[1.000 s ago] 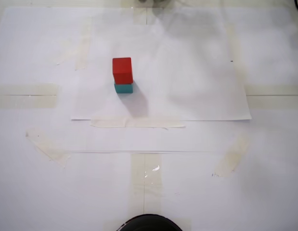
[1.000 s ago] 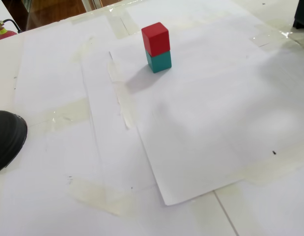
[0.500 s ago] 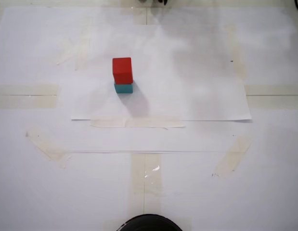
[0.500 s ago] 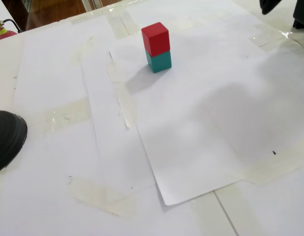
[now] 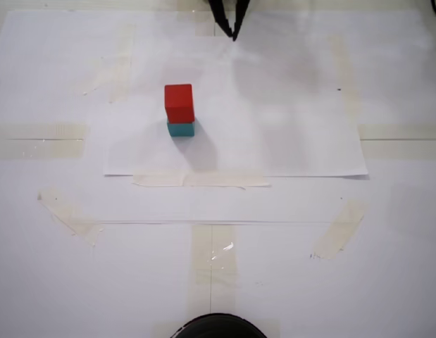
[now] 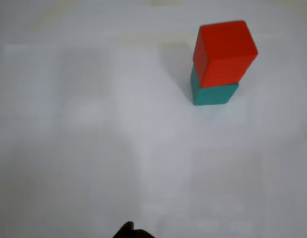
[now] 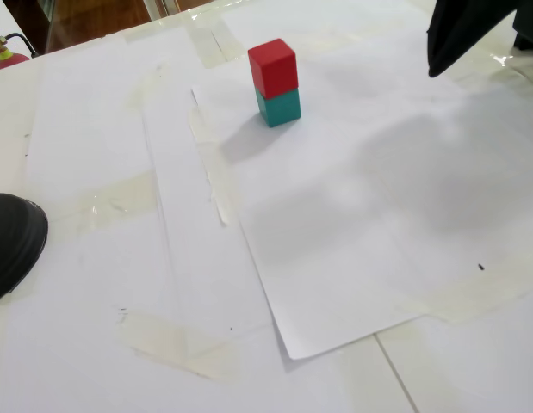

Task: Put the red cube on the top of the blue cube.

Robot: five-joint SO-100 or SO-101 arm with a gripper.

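White paper (image 5: 288, 105); claw (image 5: 235, 35) closed, empty, well apart from red cube (image 5: 179, 103) atop blue cube (image 5: 181, 129).

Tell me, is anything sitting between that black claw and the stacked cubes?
Nothing: in a fixed view only bare white paper lies between the end effector and the red cube atop the blue cube.

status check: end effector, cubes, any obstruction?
End effector clear of the stack, empty, looks shut. Red cube sits on blue cube, slightly offset. Nothing in the way.

One red cube (image 5: 179, 102), one blue cube (image 5: 181, 129)
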